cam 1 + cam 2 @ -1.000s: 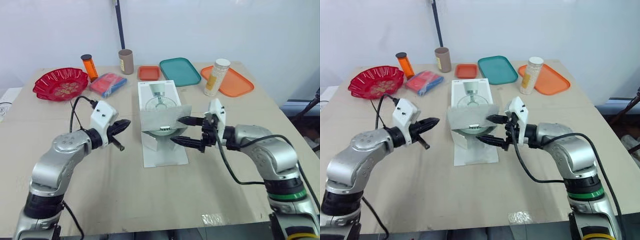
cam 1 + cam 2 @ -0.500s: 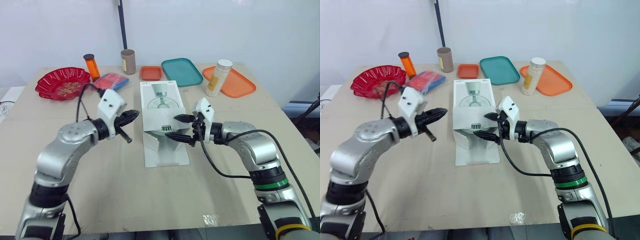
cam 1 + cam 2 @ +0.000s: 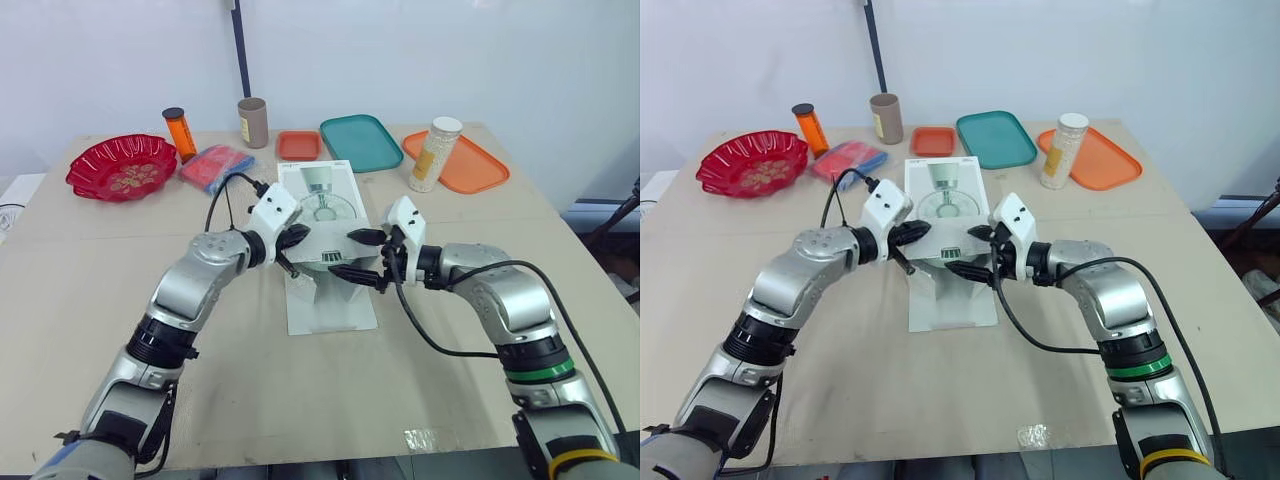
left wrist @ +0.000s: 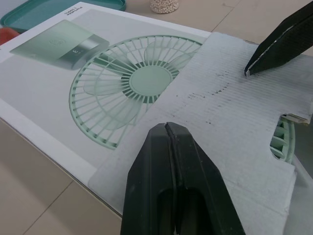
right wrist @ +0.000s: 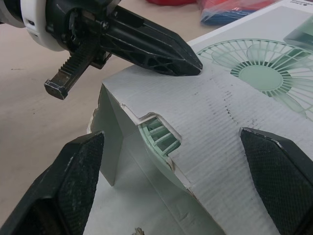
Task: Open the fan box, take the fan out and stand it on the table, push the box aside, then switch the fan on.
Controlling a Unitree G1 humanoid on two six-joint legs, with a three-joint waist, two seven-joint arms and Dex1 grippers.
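While the left end effector [image 3: 296,239], fingers pressed together, is touching its tip to the torn flap [image 4: 230,122] of the fan box [image 3: 322,195], the right end effector [image 3: 355,254] is straddling that flap spread wide and is pushing it back onto the box's printed face.

The box [image 3: 322,190] is white with a pale green fan printed on it; its flap [image 4: 234,122] is grey, ribbed card. The fan [image 5: 159,137] inside is pale green. The left gripper [image 4: 167,126] and right gripper [image 3: 345,253] have black fingers. The bowl [image 3: 120,168] is red with gold patterning. There are a teal tray [image 3: 360,142], an orange tray [image 3: 485,170] and a tan table [image 3: 250,380].
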